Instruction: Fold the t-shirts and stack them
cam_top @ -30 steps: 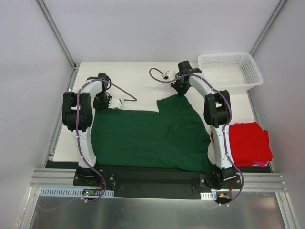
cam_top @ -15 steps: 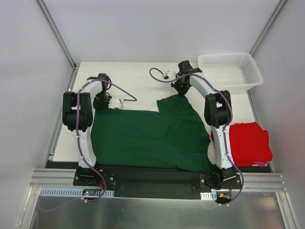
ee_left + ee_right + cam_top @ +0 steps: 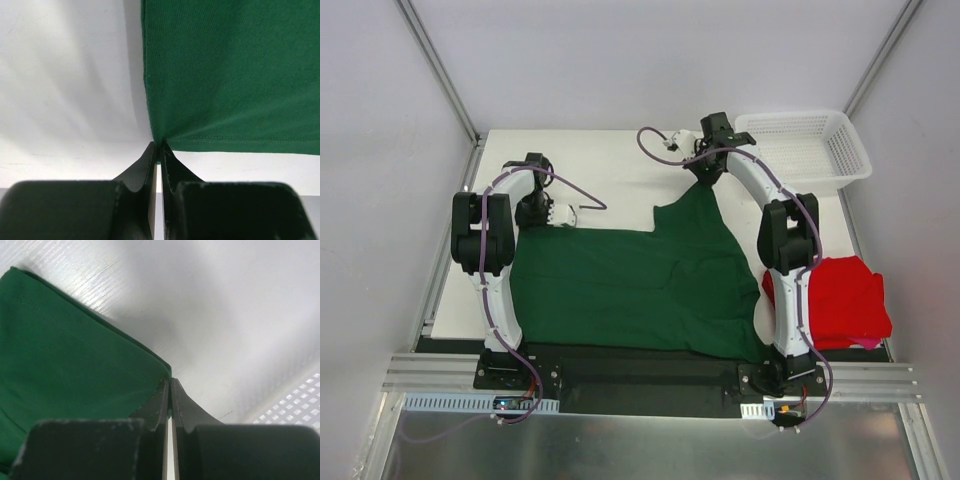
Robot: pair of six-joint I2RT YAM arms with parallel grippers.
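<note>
White table (image 3: 610,170): wrist views show left hand (image 3: 158,146), right hand (image 3: 169,382) pinching green t-shirt (image 3: 630,290).

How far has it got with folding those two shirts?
The red t-shirt looks already folded, lying on the right of the table. The green t-shirt is spread out flat, with the left hand and the right hand each pinching a far corner of it. Left to do: fold the green one and stack the two together.
</note>
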